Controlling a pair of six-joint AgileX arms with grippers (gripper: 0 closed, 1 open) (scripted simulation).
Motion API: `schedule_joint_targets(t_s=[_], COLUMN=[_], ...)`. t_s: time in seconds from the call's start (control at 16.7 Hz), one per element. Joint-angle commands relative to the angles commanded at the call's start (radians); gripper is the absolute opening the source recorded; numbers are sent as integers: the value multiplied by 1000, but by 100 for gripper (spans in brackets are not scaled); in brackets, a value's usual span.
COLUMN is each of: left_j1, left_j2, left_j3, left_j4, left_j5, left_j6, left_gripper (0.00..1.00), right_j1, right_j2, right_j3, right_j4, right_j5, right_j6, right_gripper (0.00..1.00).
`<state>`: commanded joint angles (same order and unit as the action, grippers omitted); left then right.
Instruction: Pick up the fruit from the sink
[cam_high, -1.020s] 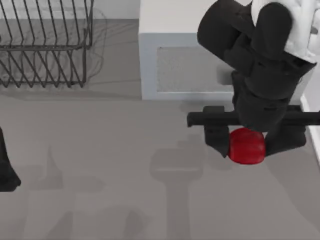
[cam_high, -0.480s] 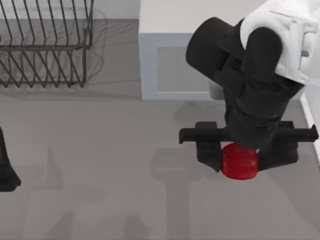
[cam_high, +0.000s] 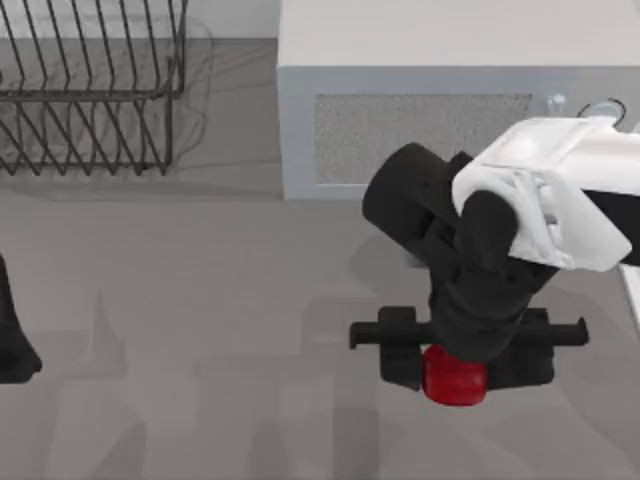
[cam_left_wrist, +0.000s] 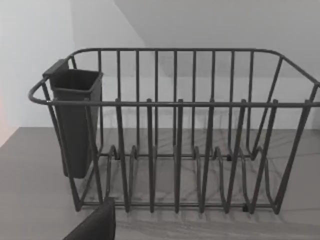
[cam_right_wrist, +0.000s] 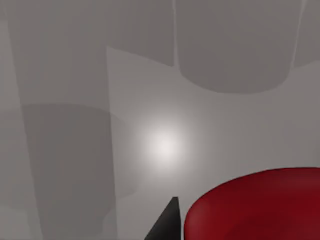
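Note:
The fruit (cam_high: 455, 380) is small, glossy and red, and it sits between the two black fingers of my right gripper (cam_high: 458, 376), which is shut on it. They hang over the grey counter in front of the microwave, right of the middle in the top view. In the right wrist view the fruit (cam_right_wrist: 260, 205) bulges large beside one dark fingertip (cam_right_wrist: 167, 226), with the grey surface lying farther off below. My left arm (cam_high: 12, 340) stays parked at the table's left edge. The sink is out of view.
A white microwave (cam_high: 420, 120) stands at the back, right of centre. A dark wire dish rack (cam_high: 90, 90) sits at the back left; the left wrist view shows the rack (cam_left_wrist: 175, 150) with a dark cutlery cup (cam_left_wrist: 75, 120).
My right gripper has carried the fruit toward the front edge and slightly left. The arm has swung away from the microwave, whose front is now exposed. The left arm has not moved.

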<state>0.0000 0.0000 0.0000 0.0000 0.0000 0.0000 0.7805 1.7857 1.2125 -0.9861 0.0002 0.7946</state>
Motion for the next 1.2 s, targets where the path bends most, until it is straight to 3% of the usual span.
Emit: schedule_joint_targets(t_s=[0.36, 1.14, 1.2], left_j1=[0, 0, 0], left_j2=[0, 0, 0], left_j3=[0, 0, 0], left_j4=[0, 0, 0], left_j5=[0, 0, 0], left_j6=[0, 0, 0], left_gripper=[100, 100, 100], right_j1=[2, 2, 2], right_j2=[13, 13, 13], right_j3=[-52, -52, -52], right_j4=[54, 54, 54], right_j5=[0, 0, 0], right_j6=[2, 2, 2], right_gripper=[0, 98, 100])
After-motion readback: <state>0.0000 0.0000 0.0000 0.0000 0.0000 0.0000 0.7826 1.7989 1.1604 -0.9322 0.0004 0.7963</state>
